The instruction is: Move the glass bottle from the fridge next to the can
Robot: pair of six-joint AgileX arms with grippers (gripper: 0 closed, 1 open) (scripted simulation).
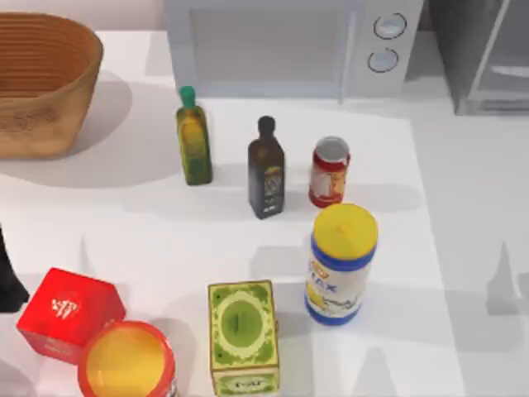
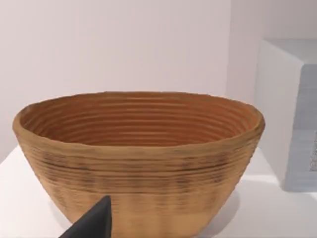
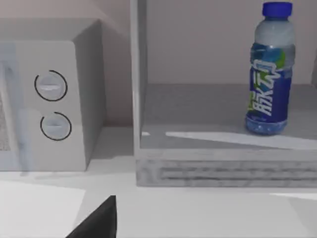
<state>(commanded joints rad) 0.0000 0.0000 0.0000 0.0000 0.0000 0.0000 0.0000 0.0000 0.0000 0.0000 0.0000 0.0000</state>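
The glass bottle (image 3: 270, 69), clear bluish with a blue cap and a blue-green-white label, stands upright on the floor of the grey fridge (image 3: 198, 168), well inside it. In the top view the fridge (image 1: 483, 58) is at the back right corner. The red can (image 1: 330, 172) stands upright mid-table, right of the dark bottle (image 1: 266, 169). A dark part of my right gripper (image 3: 99, 223) sits low in the right wrist view, short of the fridge front. My left gripper (image 2: 91, 225) faces the basket from the table's left side.
A white microwave (image 1: 289, 45) stands at the back, left of the fridge. The wicker basket (image 1: 37, 83) is at the back left, the oil bottle (image 1: 193, 136) beside the dark one. In front stand a white-and-blue canister (image 1: 340, 265), a green box (image 1: 242, 335), a red box (image 1: 70, 314) and a red tub (image 1: 126, 361).
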